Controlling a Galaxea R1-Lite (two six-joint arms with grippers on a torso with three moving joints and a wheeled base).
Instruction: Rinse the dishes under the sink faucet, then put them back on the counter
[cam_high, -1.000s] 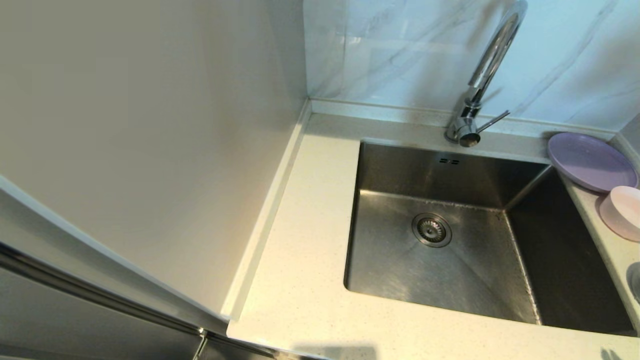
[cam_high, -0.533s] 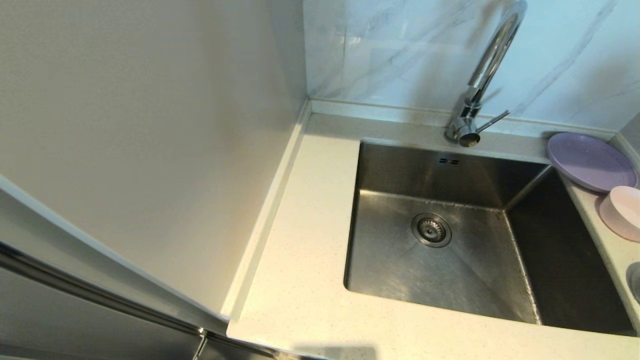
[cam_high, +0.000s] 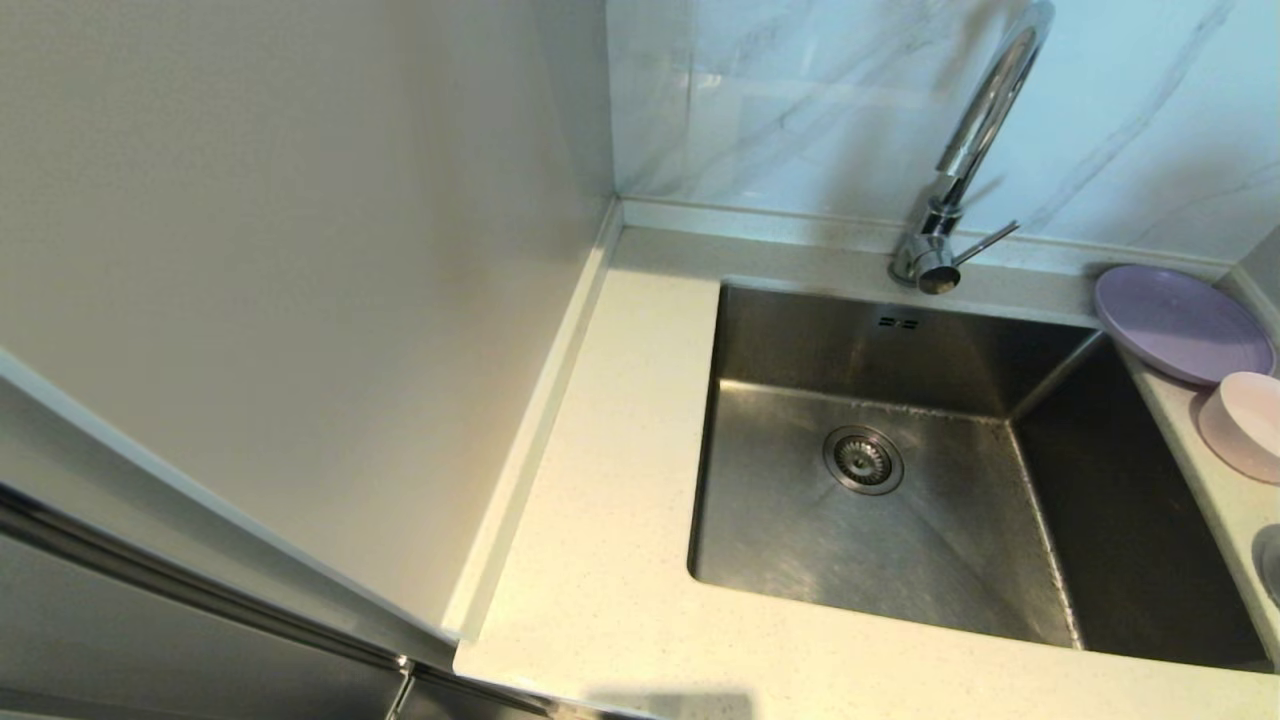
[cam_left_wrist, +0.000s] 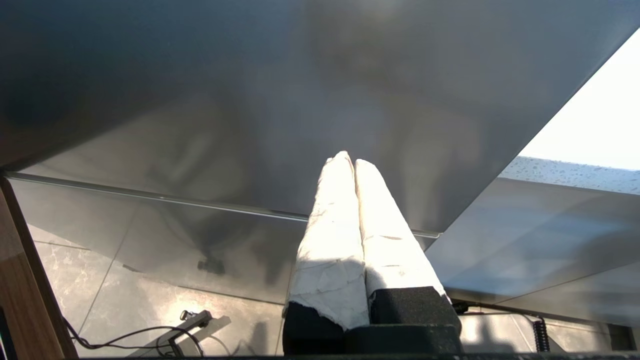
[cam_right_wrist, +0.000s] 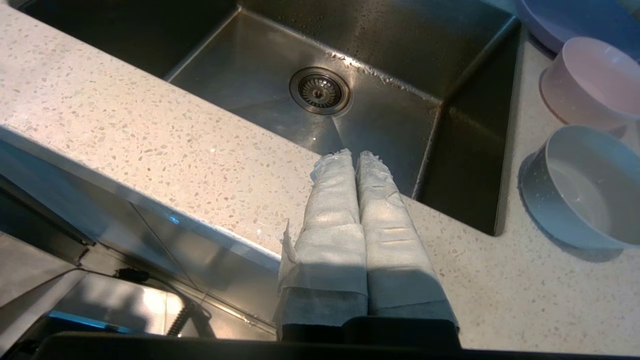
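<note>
A lavender plate (cam_high: 1183, 322) lies on the counter (cam_high: 610, 480) at the back right corner, beside the basin (cam_high: 900, 520). Just in front of it sits a pale pink bowl (cam_high: 1245, 424), also seen as the pink bowl (cam_right_wrist: 590, 82) in the right wrist view. The chrome faucet (cam_high: 965, 150) rises behind the basin. Neither gripper shows in the head view. My right gripper (cam_right_wrist: 356, 155) is shut and empty, above the counter's front strip near the basin's front edge. My left gripper (cam_left_wrist: 348, 161) is shut and empty, beside a grey cabinet panel, higher than the counter top.
A grey bowl (cam_right_wrist: 585, 187) stands on the counter (cam_right_wrist: 150, 145) right of the basin, in front of the pink bowl. A drain strainer (cam_high: 862, 460) sits in the basin floor. A cream wall panel (cam_high: 300, 250) closes the left side; cables lie on the floor (cam_left_wrist: 150, 320).
A dark shape at the bottom right corner of the head view one second ago is gone. The dishes and faucet have not moved.
</note>
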